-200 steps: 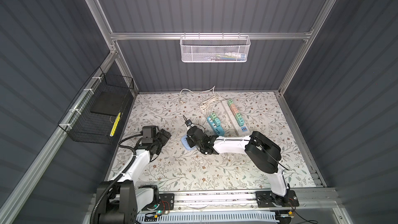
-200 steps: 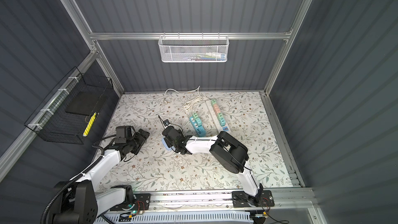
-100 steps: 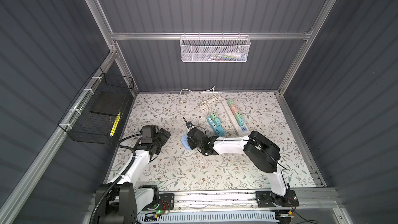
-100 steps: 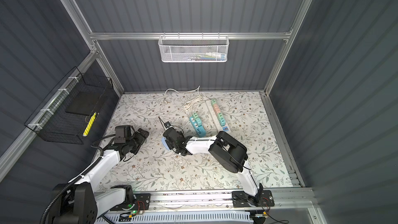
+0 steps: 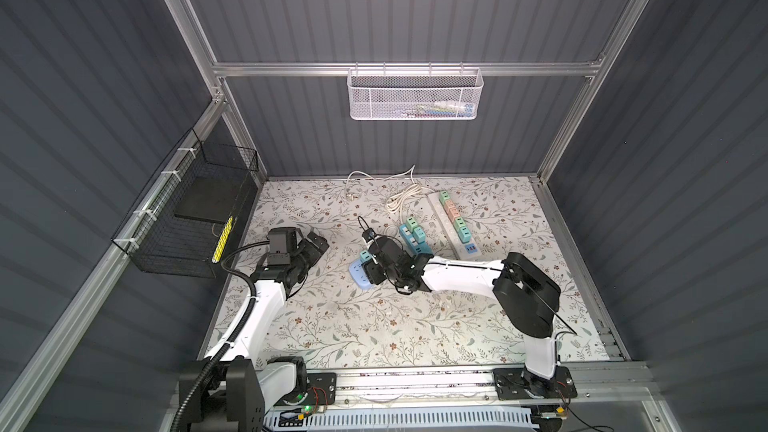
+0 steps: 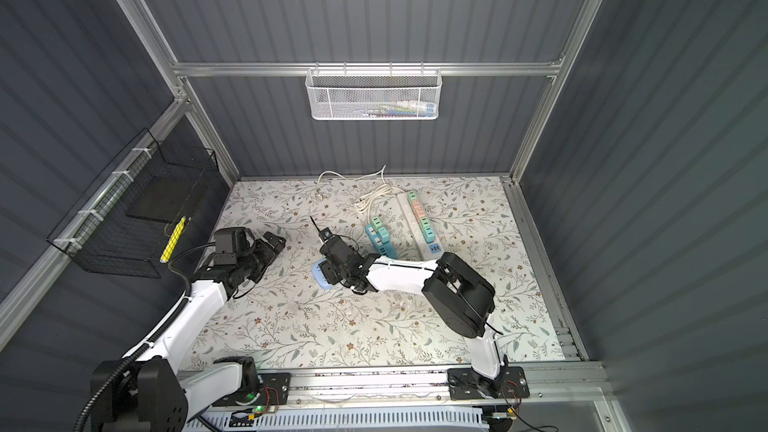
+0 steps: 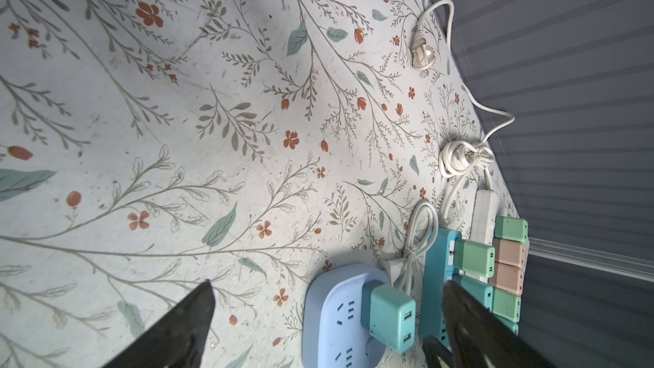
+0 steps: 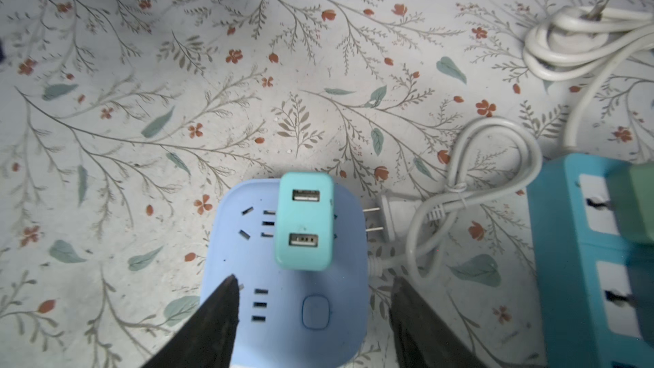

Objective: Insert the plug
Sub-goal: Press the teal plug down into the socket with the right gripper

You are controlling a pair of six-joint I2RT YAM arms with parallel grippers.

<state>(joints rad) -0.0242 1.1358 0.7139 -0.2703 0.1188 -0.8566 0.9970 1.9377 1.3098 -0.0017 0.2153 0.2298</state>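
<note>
Top views: your right tool (image 5: 368, 268) sits over the pale blue socket block (image 5: 356, 280). Your left tool (image 5: 316, 244) hangs well apart from it, above the table (image 5: 374, 326).

Left wrist: the left tool's jaws are spread wide, with nothing between them.

Right wrist: the right tool's jaws are parted and grip nothing. The teal plug (image 8: 304, 224) stands in the block, just ahead of the fingertips (image 8: 226, 299), touching neither.

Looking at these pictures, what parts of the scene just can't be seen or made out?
- Prongs of the teal charger: right wrist view, hidden by its own body on the blue socket block.
- Far part of the teal power strip: right wrist view, cut off by the picture's edge.
- Contents of the white mesh basket: both top views, too small, behind mesh.
</note>
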